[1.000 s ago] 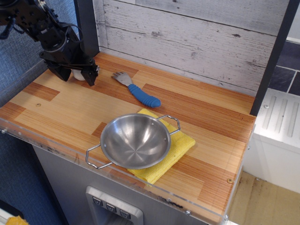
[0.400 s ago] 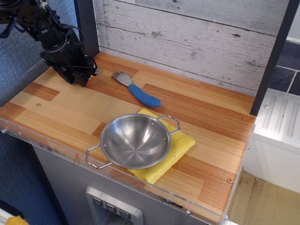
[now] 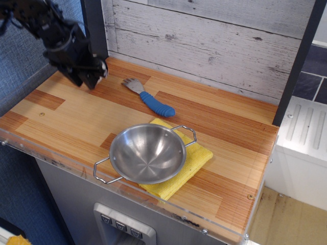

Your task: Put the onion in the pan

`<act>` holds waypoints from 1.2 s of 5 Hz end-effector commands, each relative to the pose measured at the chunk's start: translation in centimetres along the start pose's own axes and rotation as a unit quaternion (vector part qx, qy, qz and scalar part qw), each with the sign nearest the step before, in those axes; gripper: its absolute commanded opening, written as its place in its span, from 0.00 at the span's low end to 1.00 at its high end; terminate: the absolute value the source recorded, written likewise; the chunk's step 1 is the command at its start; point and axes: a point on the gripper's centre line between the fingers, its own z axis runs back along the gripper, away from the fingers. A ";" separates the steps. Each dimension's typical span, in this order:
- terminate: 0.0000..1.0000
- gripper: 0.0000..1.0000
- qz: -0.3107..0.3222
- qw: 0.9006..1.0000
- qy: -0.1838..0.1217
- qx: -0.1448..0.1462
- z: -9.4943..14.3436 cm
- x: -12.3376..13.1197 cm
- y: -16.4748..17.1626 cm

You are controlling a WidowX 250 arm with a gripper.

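Observation:
The shiny steel pan (image 3: 147, 153) with two wire loop handles sits empty on a yellow cloth near the table's front edge. My black gripper (image 3: 88, 79) hangs over the far left corner of the wooden table, a little above the surface and well to the left of and behind the pan. Its fingers are closed around the onion. The onion does not show on the table where it stood. It is partly hidden between the closed fingers.
A yellow sponge cloth (image 3: 198, 159) lies under the pan. A blue-handled fork (image 3: 153, 103) lies between the gripper and the pan, near the back. A dark post (image 3: 95, 25) and the plank wall (image 3: 204, 41) stand right behind the gripper.
The fingers closed around the white onion, which was visible between them a second ago. The gripper has since risen slightly off the table with the onion still partly in sight.

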 end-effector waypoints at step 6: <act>0.00 0.00 -0.206 0.971 -0.040 -0.115 11.5 -6.2 -13.9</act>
